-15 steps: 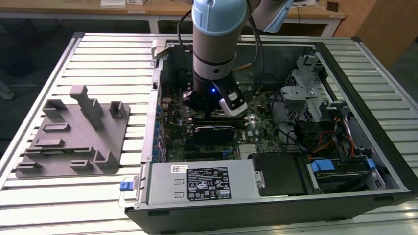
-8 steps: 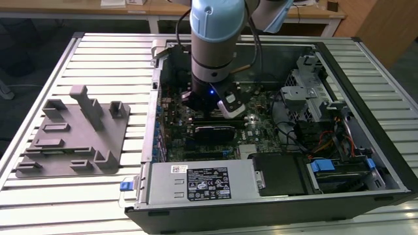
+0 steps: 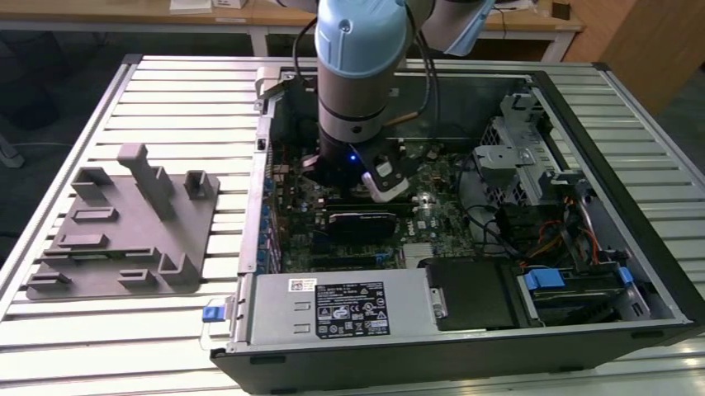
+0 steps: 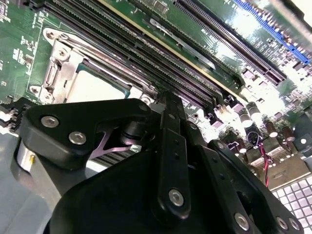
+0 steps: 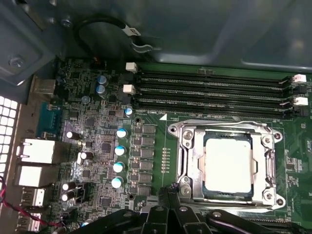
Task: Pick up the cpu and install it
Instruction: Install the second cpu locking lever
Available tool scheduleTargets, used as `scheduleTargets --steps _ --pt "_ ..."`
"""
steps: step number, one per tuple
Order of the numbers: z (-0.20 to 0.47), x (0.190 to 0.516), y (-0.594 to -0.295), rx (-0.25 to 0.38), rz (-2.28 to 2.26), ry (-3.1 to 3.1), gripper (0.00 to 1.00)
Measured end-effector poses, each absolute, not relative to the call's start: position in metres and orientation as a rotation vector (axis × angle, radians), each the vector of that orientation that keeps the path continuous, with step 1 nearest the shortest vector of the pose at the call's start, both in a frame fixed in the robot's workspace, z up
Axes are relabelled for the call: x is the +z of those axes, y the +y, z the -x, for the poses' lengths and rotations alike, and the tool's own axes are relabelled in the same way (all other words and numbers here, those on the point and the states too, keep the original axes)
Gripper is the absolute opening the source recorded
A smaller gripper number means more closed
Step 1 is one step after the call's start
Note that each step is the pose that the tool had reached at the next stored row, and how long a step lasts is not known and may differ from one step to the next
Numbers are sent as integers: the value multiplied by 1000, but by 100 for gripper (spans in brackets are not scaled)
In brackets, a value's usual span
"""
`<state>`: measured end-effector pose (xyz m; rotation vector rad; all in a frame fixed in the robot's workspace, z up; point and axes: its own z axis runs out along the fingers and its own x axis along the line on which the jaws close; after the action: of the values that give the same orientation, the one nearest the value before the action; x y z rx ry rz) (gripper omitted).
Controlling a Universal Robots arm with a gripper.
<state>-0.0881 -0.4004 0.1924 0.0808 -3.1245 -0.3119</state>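
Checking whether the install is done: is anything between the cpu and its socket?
Nothing visible. In both wrist views the cpu already lies inside the socket's metal frame on the motherboard, its silver top bare, with the arm lowered into the open computer case.

Your exterior view: high, angled down, well back from open computer case (image 3: 463,272) on slatted table (image 3: 132,99); arm (image 3: 352,74) descends into case centre, grey fixture block (image 3: 121,231) at the exterior view's left of case.

Your first wrist view: close above motherboard (image 5: 97,141), facing down onto socket frame (image 5: 224,165) with cpu (image 5: 228,165) seated inside.

Your second wrist view: closer still, low oblique across same board, black gripper linkage (image 4: 161,180) in foreground, cpu (image 4: 92,87) just beyond.

Both wrist views share socket and memory slots (image 5: 214,92).
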Motion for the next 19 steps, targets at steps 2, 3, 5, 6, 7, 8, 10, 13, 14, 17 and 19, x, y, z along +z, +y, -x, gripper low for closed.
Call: scheduleTargets --steps 2,3,5,6,7,8,10,13,14,17,19 --pt "89 192 -400 -315 -81 -3124 11" --pt "89 192 -400 -315 -81 -3124 11" --pt "89 192 -400 -315 -81 -3124 11" --pt "89 192 -400 -315 -81 -3124 11" --pt "89 192 -400 -315 -81 -3124 11" --pt "89 192 -400 -315 -81 -3124 11" --pt "89 192 -400 -315 -81 -3124 11" --pt "89 193 -400 -312 -81 -3124 11" --pt "89 193 -400 -310 -81 -3125 11" --pt "89 195 -400 -308 -81 -3125 11" --pt "89 198 -400 -305 -81 -3125 11"
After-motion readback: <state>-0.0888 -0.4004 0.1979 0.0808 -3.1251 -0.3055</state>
